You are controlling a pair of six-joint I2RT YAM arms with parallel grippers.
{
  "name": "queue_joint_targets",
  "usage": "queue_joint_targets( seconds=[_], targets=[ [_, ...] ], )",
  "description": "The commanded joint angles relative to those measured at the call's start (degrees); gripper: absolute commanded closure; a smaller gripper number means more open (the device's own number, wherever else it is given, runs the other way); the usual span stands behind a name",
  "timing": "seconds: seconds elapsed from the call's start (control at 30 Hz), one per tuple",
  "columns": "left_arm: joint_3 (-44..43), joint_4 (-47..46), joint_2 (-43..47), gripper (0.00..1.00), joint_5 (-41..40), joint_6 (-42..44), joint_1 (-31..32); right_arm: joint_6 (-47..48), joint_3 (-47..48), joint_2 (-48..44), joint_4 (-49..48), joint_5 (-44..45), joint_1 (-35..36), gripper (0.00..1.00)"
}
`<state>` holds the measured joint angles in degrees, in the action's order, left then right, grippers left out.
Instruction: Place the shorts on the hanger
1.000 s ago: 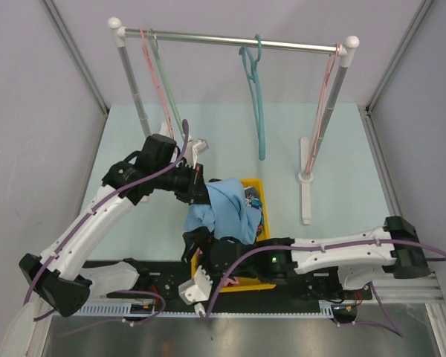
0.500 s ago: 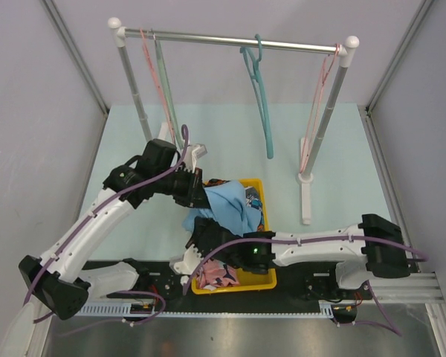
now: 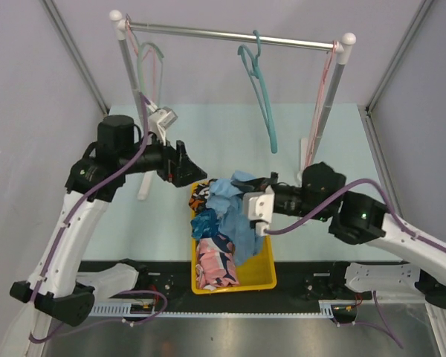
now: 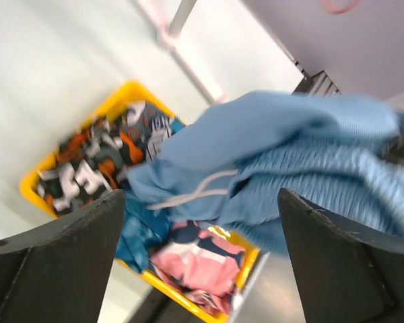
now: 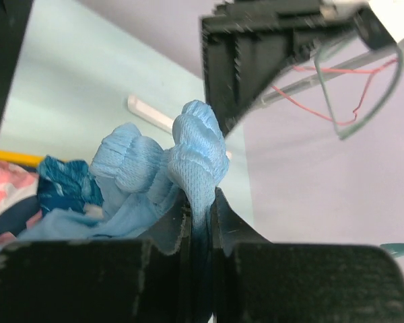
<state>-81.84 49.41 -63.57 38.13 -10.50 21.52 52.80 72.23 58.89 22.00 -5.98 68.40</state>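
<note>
Right gripper point(image 5: 200, 202): is clamping a bunched fold of the shorts point(image 3: 227, 195).
Left gripper point(image 3: 192, 172): is standing wide apart, gripping nothing, just beside the shorts.
Shorts: are draping into the yellow bin point(image 3: 270, 277).

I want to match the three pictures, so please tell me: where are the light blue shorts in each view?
Top: shorts at centre, over the yellow bin.
Left wrist: shorts fill centre and right.
Right wrist: shorts bunched at centre.
Shared landmark: the yellow bin, at the left in both wrist views.
</note>
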Motion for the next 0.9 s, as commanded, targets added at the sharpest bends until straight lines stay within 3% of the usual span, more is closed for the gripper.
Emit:
queue_joint_targets(
  seconds=[0.0, 0.1, 0.3, 0.53, 0.87],
  targets=[
    [-5.17, -2.56, 5.55, 0.0, 7.56, 10.31, -1.21, -8.84, 4.59, -2.99, 2.96, -13.34, -6.16, 1.0],
    [-2.98, -2.21, 11.77, 0.01, 14.31, 24.01, -1.04, -11.91, 4.94, -4.66, 1.91, -15.72, -9.24, 1.0],
    [3.97, -9.59, 20.59, 0.04, 19.34, 33.7, -0.6, -16.23, 5.2, -5.02, 1.03, -21.08, -11.18, 1.0],
    [-0.43, -7.04, 14.62, 0.19, 16.2, 33.28, 7.04, -21.15, 6.61, -0.98, -0.2, -26.8, -11.18, 1.0],
    [3.27, -7.4, 12.07, 0.23, 9.95, 32.65, 15.65, -21.6, 4.68, 2.72, -2.84, -30.67, -11.36, 1.0]
  ],
)
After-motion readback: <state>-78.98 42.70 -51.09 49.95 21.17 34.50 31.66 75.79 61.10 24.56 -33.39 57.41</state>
